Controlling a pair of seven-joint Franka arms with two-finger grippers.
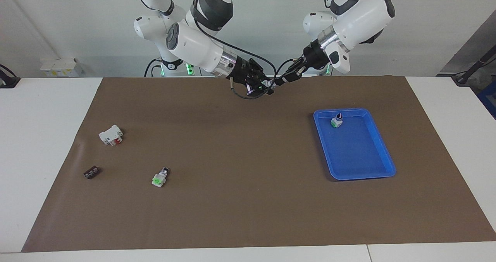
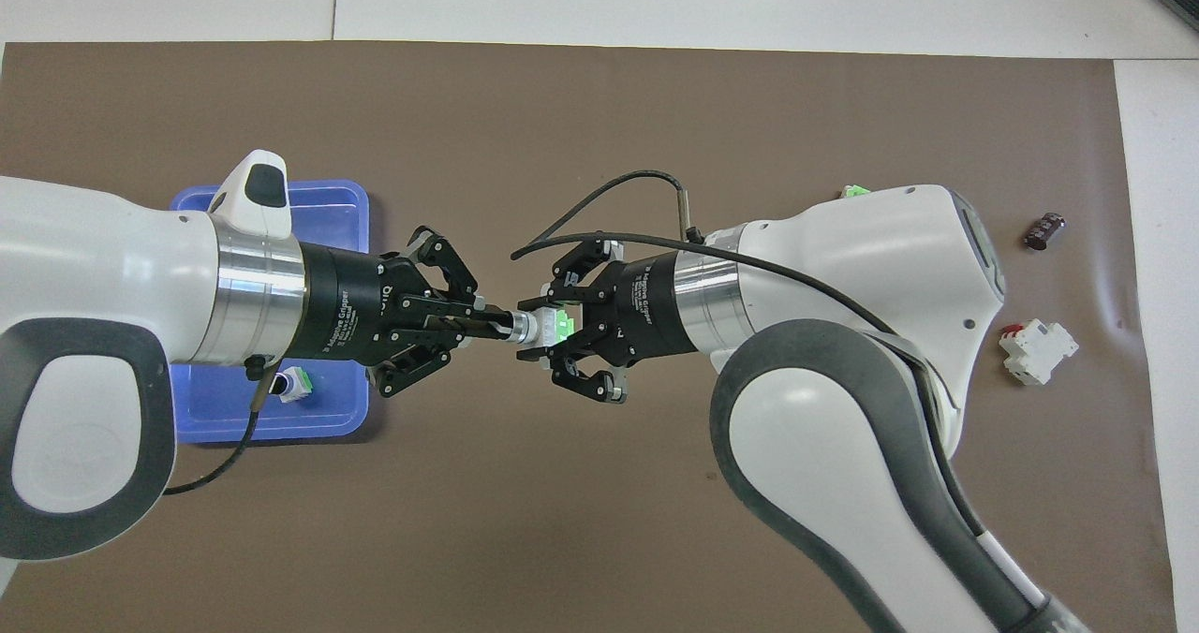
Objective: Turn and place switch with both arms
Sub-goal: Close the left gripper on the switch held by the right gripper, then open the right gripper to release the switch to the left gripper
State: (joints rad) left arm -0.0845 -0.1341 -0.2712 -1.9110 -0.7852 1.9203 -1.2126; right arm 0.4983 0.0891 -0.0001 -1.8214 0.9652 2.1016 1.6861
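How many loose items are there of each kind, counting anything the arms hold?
Selector switch: 3
White block with red part: 1
Small black piece: 1
Blue tray: 1
Total: 6

My facing camera sits high across the table (image 1: 50,145), looking at both arms; my overhead looks steeply down; both share the brown mat (image 2: 599,521).

Glossy blue plastic tray (image 1: 381,149); matt brown mat (image 1: 248,200); glossy white arms (image 2: 94,277).
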